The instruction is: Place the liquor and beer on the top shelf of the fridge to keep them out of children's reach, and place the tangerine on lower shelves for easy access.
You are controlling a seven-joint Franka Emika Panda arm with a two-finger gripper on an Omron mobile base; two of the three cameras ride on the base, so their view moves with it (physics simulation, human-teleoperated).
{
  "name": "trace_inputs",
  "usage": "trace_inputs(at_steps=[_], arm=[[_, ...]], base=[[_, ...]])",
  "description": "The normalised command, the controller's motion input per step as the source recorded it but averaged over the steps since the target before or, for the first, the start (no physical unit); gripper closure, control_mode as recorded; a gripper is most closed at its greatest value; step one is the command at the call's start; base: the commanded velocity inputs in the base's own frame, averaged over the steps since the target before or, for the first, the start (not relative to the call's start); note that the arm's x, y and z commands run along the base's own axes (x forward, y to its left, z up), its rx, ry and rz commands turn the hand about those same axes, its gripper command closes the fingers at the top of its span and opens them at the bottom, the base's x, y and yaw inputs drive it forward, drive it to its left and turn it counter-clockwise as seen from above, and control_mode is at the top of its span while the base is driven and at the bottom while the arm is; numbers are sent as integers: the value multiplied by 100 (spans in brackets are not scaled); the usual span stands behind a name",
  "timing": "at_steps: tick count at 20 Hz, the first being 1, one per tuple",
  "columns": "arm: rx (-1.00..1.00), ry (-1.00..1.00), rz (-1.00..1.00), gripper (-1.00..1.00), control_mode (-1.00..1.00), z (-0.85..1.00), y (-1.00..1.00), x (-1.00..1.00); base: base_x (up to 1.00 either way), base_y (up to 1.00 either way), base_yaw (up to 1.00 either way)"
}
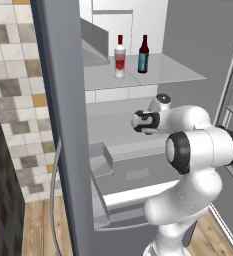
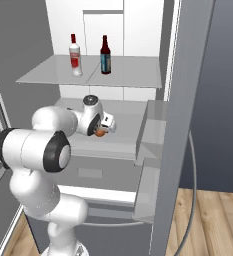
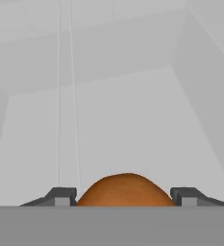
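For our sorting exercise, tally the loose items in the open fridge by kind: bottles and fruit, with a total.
Bottles: 2, the liquor and the beer, both upright on the top shelf.
Fruit: 1, the tangerine, between the gripper fingers.
Total: 3

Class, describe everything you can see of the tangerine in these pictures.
The tangerine is a small, round orange fruit with a smooth, matte-looking skin. It sits between the gripper's two dark fingertips, which stand close at either side, so it looks held. The gripper carries it inside the open fridge, over a pale grey lower shelf, below the top shelf.
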Motion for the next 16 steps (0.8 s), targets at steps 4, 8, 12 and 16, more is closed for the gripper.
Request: trace_inputs(at_steps=[4, 8, 12, 16], arm=[[0, 0, 4, 100, -100, -37, 0, 56], [0, 0, 4, 100, -100, -34, 0, 60], [0, 0, 2, 100, -100, -24, 0, 69], [0, 0, 0, 100, -100, -14, 2, 80]], base=[[0, 0, 0], [0, 0, 0], [0, 0, 0], [0, 0, 0]])
